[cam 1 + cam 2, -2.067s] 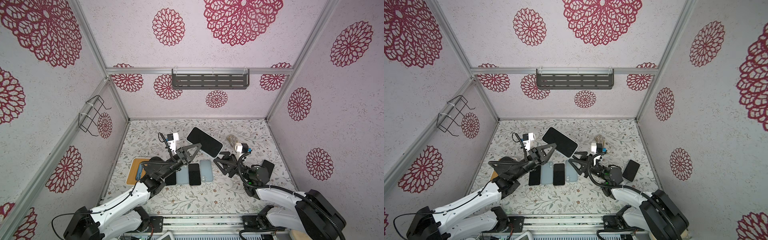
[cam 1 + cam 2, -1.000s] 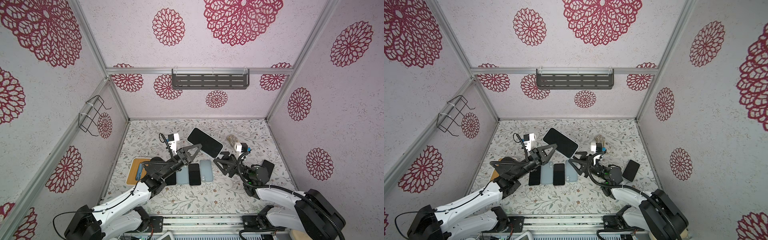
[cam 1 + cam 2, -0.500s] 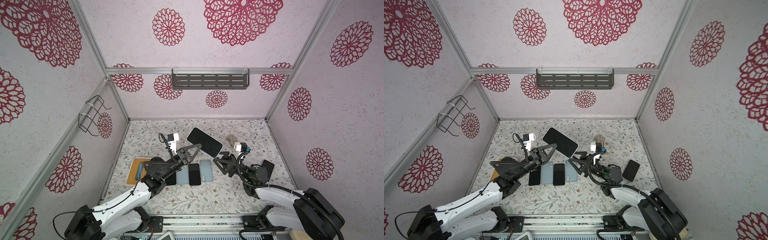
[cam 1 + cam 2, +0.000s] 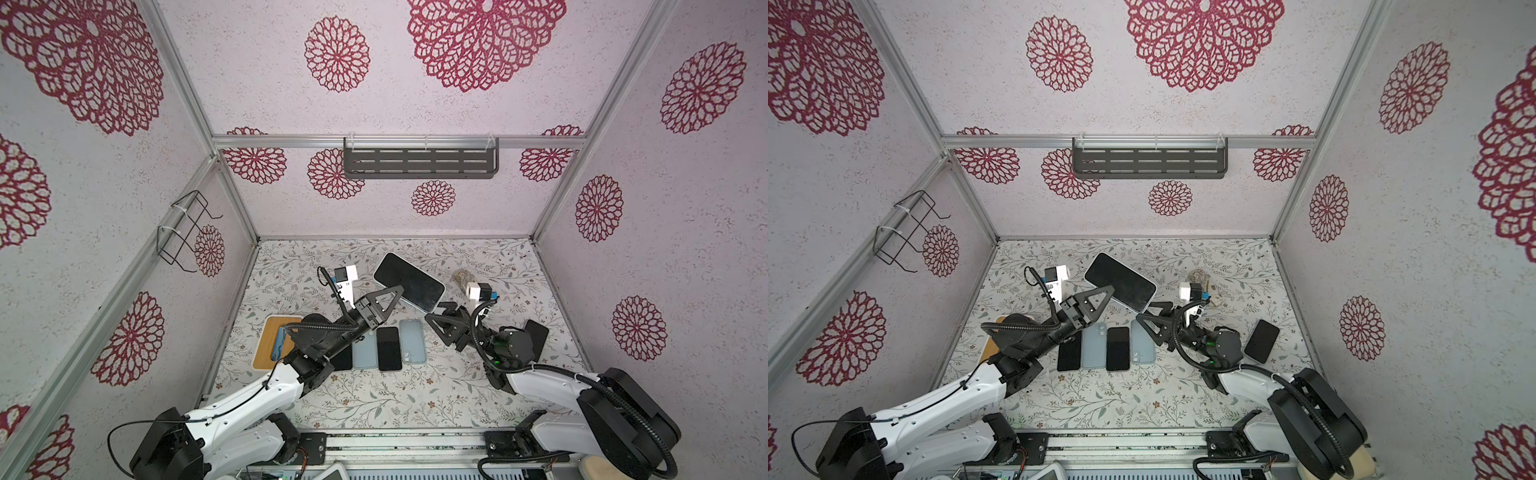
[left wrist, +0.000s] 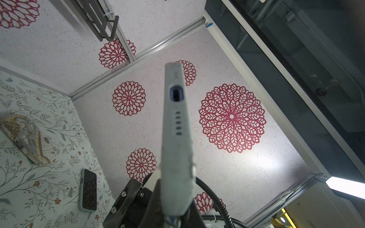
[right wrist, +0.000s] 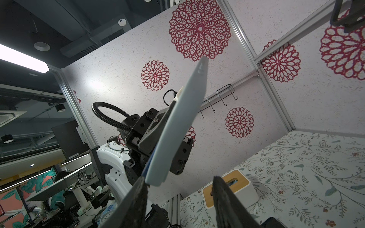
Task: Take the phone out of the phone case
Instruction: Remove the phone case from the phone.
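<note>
- White shells are covering the left arm [image 4: 249,399] and right arm [image 4: 544,380], with black joints between.
- Black ribbed conduit [image 4: 320,328] is running along each wrist.
- A green light [image 4: 1210,344] is glowing on the right wrist.
- Silver screws [image 6: 156,119] are dotting the black housing of the left gripper [image 4: 397,291].

Glossy black glass on phone [image 4: 409,282]; matt, faintly scuffed pale-grey plastic on phone case [image 5: 176,138]; dark matt slotted metal shelf [image 4: 419,162]; smooth white box [image 6: 235,195], wood-look lid.
</note>
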### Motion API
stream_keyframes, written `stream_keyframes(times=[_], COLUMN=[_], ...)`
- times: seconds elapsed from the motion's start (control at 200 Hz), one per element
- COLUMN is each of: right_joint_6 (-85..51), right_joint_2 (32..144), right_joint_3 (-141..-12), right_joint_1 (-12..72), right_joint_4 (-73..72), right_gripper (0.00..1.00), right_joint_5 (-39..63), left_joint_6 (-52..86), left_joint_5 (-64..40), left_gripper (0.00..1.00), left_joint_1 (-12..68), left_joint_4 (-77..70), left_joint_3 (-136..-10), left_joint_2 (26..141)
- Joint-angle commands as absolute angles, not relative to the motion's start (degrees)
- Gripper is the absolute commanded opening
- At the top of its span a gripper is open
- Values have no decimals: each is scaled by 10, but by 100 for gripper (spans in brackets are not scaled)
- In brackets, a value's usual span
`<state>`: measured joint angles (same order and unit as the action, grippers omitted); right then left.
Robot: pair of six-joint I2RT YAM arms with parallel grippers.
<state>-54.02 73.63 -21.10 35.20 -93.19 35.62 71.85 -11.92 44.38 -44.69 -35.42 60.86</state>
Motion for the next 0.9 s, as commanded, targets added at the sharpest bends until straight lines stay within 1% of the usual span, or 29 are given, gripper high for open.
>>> stream_keyframes(times=[0.0,0.32,0.475,0.51,0.56,0.601,0.666,0.776,0.851,0.891], right_joint_6=[-560,-575,-575,-576,-571,-560,-511,-380,-294,-260], right_joint_2=[758,779,775,770,756,740,692,598,551,530], right_joint_3=[-230,-232,-233,-231,-227,-224,-222,-237,-255,-263], right_joint_1=[336,327,322,319,314,307,293,287,287,286], right_joint_4=[-964,-964,-937,-933,-910,-866,-722,-464,-311,-259], right_gripper=[52,50,50,52,57,61,64,67,67,67], right_joint_5=[316,303,302,306,318,329,337,329,325,322], left_joint_6=[720,715,711,706,698,691,674,585,533,495], left_joint_5=[-188,-188,-193,-194,-200,-215,-258,-371,-466,-509], left_gripper=[0,0,0,0,0,0,0,0,0,0], left_joint_1=[479,485,485,483,470,451,409,321,254,230], left_joint_4=[-507,-496,-492,-479,-444,-397,-307,-78,13,64], left_joint_3=[-387,-388,-391,-391,-396,-404,-425,-502,-547,-570], left_joint_2=[599,579,575,568,550,529,497,456,457,462])
